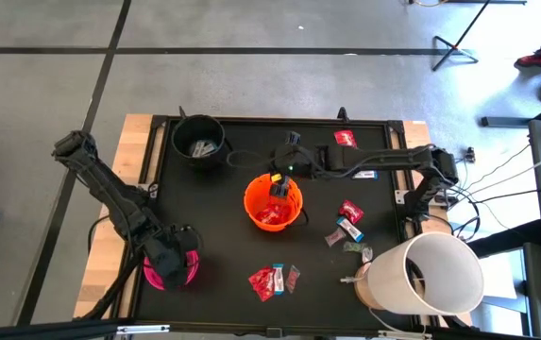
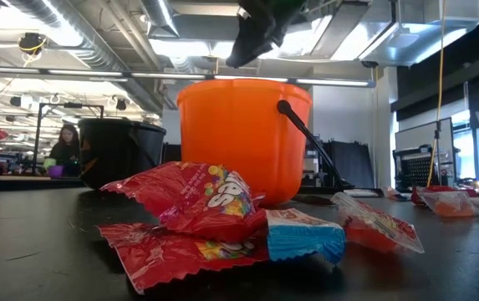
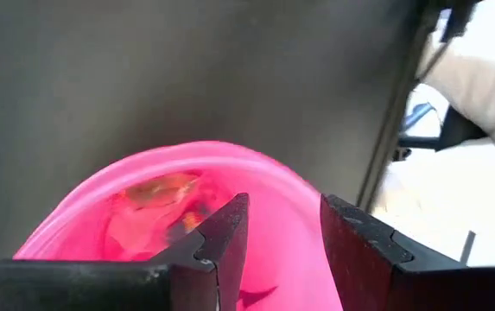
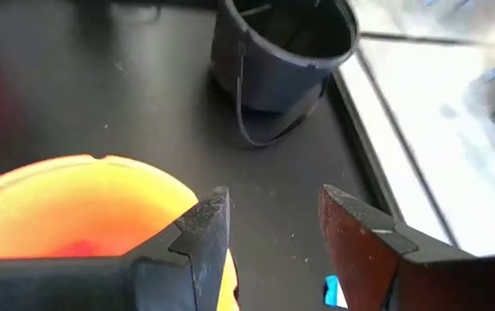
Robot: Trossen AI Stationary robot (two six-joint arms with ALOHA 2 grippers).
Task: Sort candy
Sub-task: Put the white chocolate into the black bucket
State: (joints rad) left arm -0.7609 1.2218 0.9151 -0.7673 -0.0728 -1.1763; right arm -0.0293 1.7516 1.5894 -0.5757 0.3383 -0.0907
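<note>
Candy lies loose on the black mat: red packets (image 1: pixel 266 281) with a blue-and-white bar (image 2: pixel 304 238) near the front edge, and more red (image 1: pixel 350 210), blue-and-white (image 1: pixel 350 229) and grey (image 1: pixel 360 251) pieces at the right. My right gripper (image 4: pixel 273 194) hangs open above the far rim of the orange bucket (image 1: pixel 273 204), nothing between its fingers. My left gripper (image 3: pixel 283 203) stands open over the pink bucket (image 3: pixel 187 216), which has wrappers in it. The black bucket (image 1: pixel 199 142) stands at the far left.
A large white bucket (image 1: pixel 423 274) stands at the front right corner. One red packet (image 1: pixel 346 139) lies at the far edge. Bare mat lies between the pink and orange buckets. A person (image 2: pixel 65 149) is in the room far behind the table.
</note>
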